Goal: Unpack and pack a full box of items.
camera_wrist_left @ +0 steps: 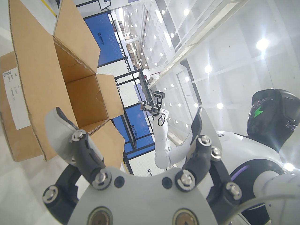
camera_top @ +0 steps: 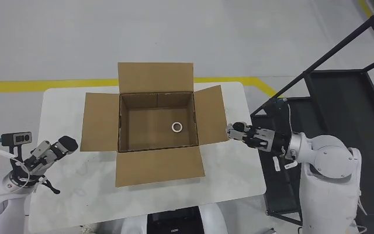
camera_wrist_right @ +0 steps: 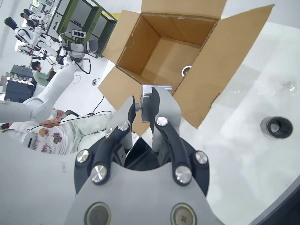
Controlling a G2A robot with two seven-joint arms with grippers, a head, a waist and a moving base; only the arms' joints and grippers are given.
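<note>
A brown cardboard box point(camera_top: 155, 77) stands open in the middle of a white table point(camera_top: 234, 175), all 4 flaps folded outward.

To the left of the box, well apart from it and past its left flap, the left gripper point(camera_top: 64, 145) hangs at the table's edge. Its 2 fingers point(camera_wrist_left: 58, 122) are spread wide and hold nothing.

Inside the box, on the floor toward its right wall, lies 1 small pale ring point(camera_top: 176, 126). The rest of the floor is bare cardboard.

Just beside the tip of the box's right flap, the right gripper point(camera_top: 234, 130) points toward the box. Its fingers are clamped on a small square metal part point(camera_wrist_right: 147, 111).

Further right of the box, on the table near its edge, a short dark hollow cylinder point(camera_wrist_right: 276, 127) lies apart from everything else.

The step in hand looks like packing: 1 item in the box, 1 in the grip, 1 waiting outside. It could equally be the end of unpacking. If packing, the next move calls for lifting the part over the right flap and wall, lowering it onto bare floor clear of the ring, and then opening the fingers.
</note>
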